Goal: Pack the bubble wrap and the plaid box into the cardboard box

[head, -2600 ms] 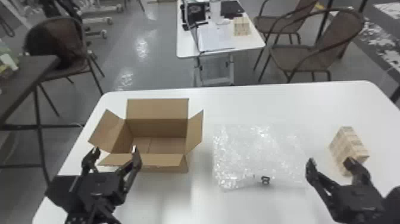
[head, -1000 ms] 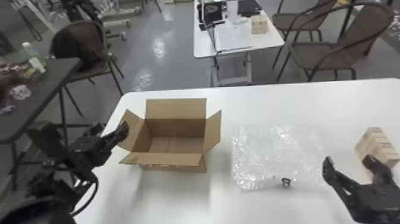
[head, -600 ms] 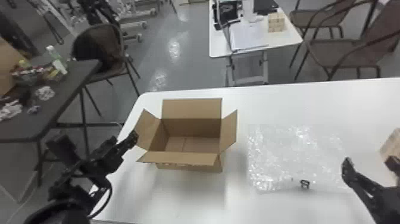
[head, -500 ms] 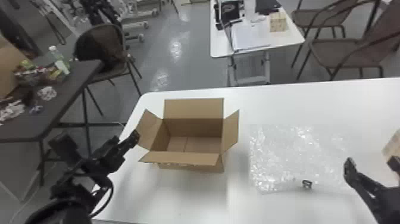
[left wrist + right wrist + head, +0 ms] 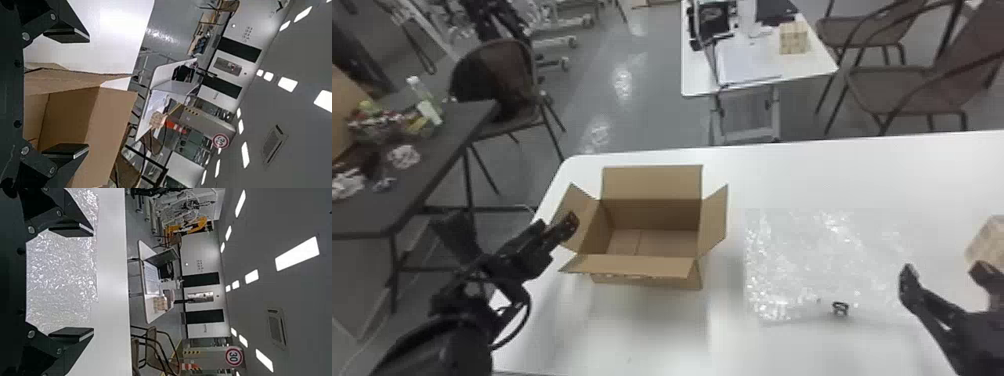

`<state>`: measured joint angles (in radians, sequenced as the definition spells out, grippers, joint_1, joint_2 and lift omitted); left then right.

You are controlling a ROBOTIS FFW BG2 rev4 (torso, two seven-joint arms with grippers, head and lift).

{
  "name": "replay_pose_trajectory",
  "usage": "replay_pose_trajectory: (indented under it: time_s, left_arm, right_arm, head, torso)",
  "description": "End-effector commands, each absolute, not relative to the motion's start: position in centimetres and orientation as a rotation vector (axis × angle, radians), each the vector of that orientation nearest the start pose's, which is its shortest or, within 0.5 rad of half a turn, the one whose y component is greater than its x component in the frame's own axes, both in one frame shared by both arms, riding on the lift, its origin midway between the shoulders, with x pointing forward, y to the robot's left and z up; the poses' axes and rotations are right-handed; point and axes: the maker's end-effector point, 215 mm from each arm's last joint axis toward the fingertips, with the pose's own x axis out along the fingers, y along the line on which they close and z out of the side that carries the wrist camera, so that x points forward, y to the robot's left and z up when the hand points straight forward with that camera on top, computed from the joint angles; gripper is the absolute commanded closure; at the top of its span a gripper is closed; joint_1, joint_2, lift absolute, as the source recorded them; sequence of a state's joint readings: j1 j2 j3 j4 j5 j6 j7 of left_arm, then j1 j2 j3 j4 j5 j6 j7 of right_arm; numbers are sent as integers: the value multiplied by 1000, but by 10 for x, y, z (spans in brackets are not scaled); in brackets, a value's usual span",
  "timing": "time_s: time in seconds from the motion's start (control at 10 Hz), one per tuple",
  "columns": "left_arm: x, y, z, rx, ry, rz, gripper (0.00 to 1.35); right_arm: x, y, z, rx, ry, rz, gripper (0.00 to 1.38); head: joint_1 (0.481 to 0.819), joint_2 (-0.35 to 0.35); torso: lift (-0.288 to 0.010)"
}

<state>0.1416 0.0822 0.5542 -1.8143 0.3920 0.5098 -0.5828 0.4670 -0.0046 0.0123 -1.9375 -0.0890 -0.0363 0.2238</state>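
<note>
The left pincer (image 5: 556, 228) has swung outward — to the cardboard box's left flap (image 5: 576, 200).

Ceiling lamps (image 5: 297, 253): glowing white, both wrist views.
Floor (image 5: 623, 82): glaring toward eleven o'clock, head view.
Bubble wrap (image 5: 832, 250): glinting toward four.
Bench (image 5: 782, 352): bright, softly shadowed toward six.

Left of the cardboard box (image 5: 652, 185), the left arm (image 5: 432, 347) is black, with a thin black cable (image 5: 526, 320) looping out. Right of that box, the right gripper (image 5: 944, 270) is black too — tapered fingers, round silvery screws (image 5: 31, 230), blocky black pads (image 5: 68, 230) with pale edges.
</note>
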Motion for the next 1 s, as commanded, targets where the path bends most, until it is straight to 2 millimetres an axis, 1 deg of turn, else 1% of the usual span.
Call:
replay_pose_trajectory:
  time_s: [0.0, 0.1, 0.2, 0.3, 0.4, 0.7, 0.9]
  left_arm:
    - [504, 394, -363, -387, 188, -168, 325]
    - [506, 393, -366, -388, 187, -178, 458]
    - [506, 397, -367, -375, 184, -164, 826]
    - [505, 400, -366, -368, 177, -146, 1159]
    - [505, 400, -363, -369, 167, -121, 1217]
    - [495, 402, -352, -365, 149, 2, 1217]
    - [484, 413, -342, -333, 137, 71, 1217]
  right_arm:
    - [447, -175, -369, 99, 58, 231, 383]
    - [447, -174, -369, 100, 57, 232, 383]
    - [446, -174, -369, 100, 59, 234, 383]
    - [446, -174, -370, 104, 60, 233, 383]
    - [445, -174, -371, 107, 63, 233, 383]
    - [445, -174, -373, 106, 67, 235, 383]
    - [445, -174, -372, 108, 67, 235, 383]
  head:
    - [695, 262]
    - [695, 257]
    - [695, 251]
    - [695, 252]
    - [695, 257]
    - [695, 269]
    - [695, 275]
  torso:
    - [-102]
    - [-102]
    - [-102]
    - [-102]
    - [-102]
    - [-102]
    - [-102]
